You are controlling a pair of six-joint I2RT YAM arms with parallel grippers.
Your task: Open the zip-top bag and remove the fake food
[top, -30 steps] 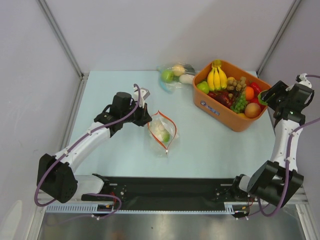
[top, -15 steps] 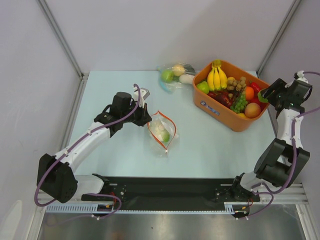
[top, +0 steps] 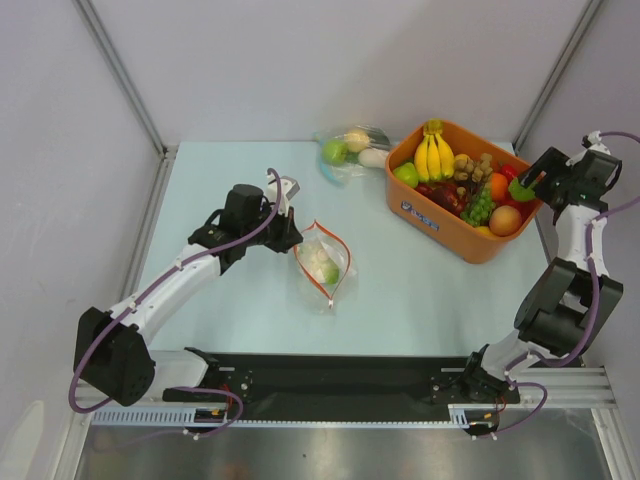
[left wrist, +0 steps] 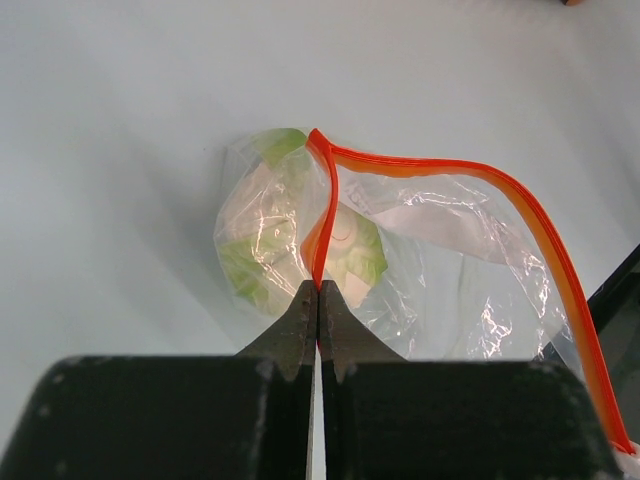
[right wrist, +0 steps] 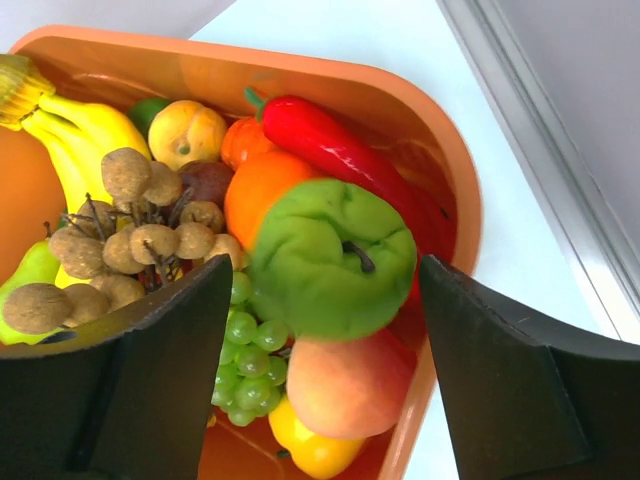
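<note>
The zip-top bag [top: 325, 262] lies on the table with its mouth gaping, and its orange-red zip strip [left wrist: 322, 225] curves up. My left gripper [top: 293, 238] is shut on the left side of that strip [left wrist: 318, 290]. Inside the bag are a white-and-green cauliflower [left wrist: 345, 245] and a green piece [top: 331, 273]. My right gripper [right wrist: 325, 262] is open over the right end of the orange basket [top: 440, 225]. A green pepper [right wrist: 330, 255] sits between its jaws, touching neither, above a peach [right wrist: 350, 385].
The basket [right wrist: 440, 140] holds bananas [top: 433, 155], grapes, a red chilli, an orange and brown longans. Another clear bag [top: 350, 150] with a green apple lies at the back, left of the basket. Frame posts stand at the back corners.
My right arm has come down and its wrist has moved back along the basket's right end. My left arm and the bag have not moved.
</note>
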